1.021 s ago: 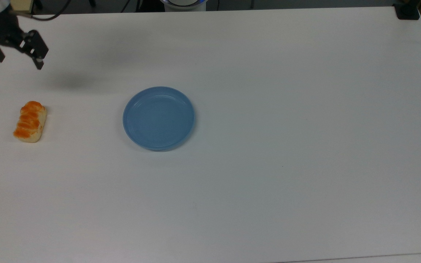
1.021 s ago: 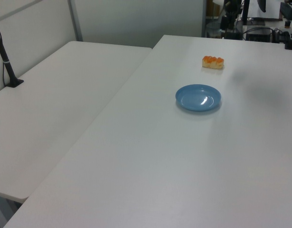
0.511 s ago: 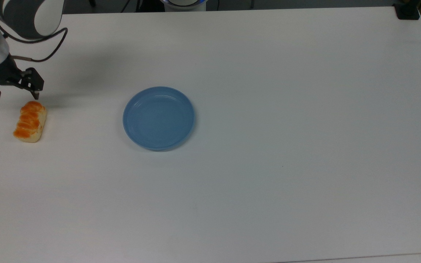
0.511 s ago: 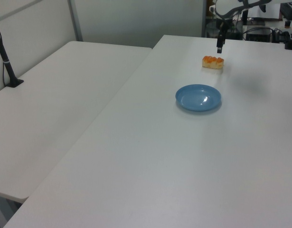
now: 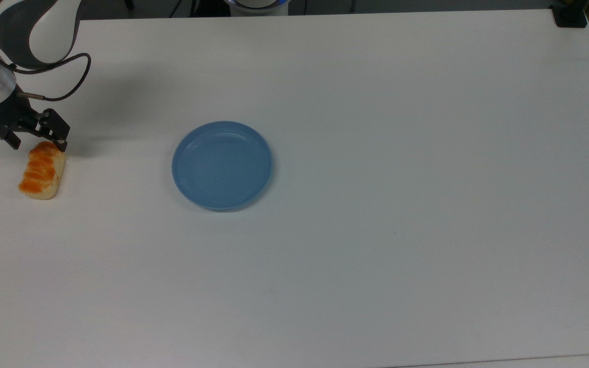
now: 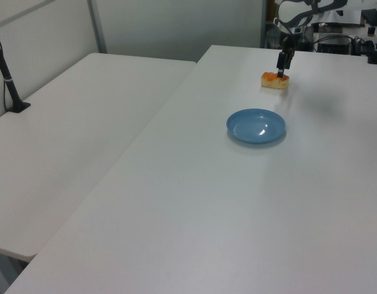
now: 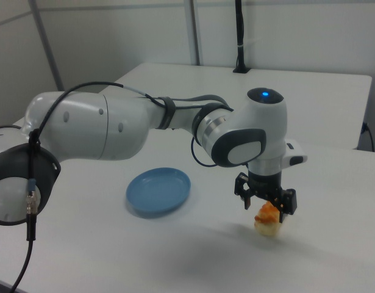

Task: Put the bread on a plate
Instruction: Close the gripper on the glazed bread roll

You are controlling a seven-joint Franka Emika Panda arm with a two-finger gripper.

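Bread [image 5: 42, 170] lies flat on the white table [image 5: 376, 281] near the top view's left edge, its long axis running roughly up and down in the top view, glazed orange-brown top facing up. From where I stand the gripper [image 5: 39, 145] hangs at the loaf's near end, its 2 fingers spread apart, 1 on either side of that end, not yet pinching it; in the right view the gripper [image 7: 266, 207] sits low over the bread [image 7: 267, 221] with the orange top showing between the fingers. The plate [image 5: 222, 165] rests well apart from the loaf, toward the top view's right, light blue with nothing on it. Bare tabletop stretches between bread and plate, and wide open surface lies beyond the plate on every side. In the left view a second white table [image 6: 65, 153] butts against this 1. I can read no writing or labels anywhere.
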